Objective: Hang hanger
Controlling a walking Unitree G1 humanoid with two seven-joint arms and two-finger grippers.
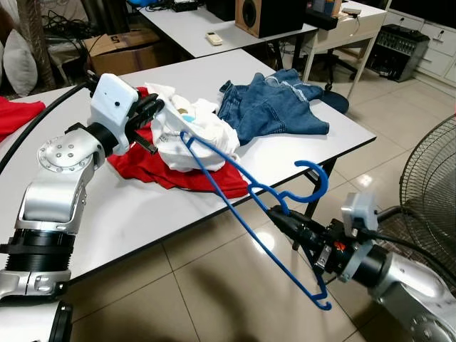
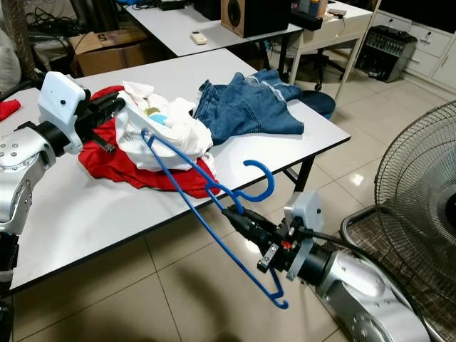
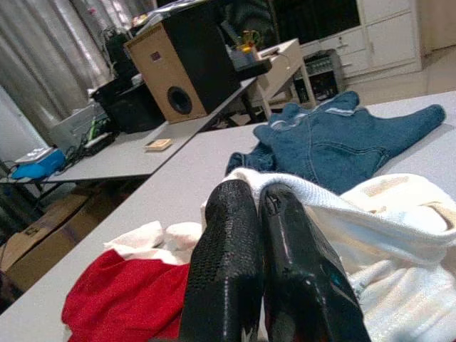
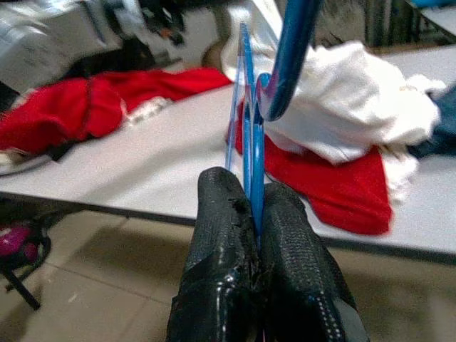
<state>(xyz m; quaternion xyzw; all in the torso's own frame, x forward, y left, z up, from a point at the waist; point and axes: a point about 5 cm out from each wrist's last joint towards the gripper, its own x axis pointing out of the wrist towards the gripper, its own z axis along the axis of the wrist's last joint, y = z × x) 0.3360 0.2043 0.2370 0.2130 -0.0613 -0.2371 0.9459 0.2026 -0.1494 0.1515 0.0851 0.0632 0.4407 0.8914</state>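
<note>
Here the right pincer (image 1: 279, 215) clamps the blue hanger (image 1: 235, 187) beyond the table's edge (image 1: 299, 179), left pincer (image 1: 153, 107) closed on white cloth (image 1: 192, 135).

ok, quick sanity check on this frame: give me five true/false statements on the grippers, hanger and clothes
1. The right gripper is shut on the blue hanger. True.
2. The hanger's far end is in front of the white garment. True.
3. The left gripper holds the jeans. False: it is shut on the white garment; the jeans lie apart on the table.
4. The hanger already hangs on a rail. False: its hook is free in the air beside the table edge.
5. The white garment lies on top of a red garment. True.
</note>
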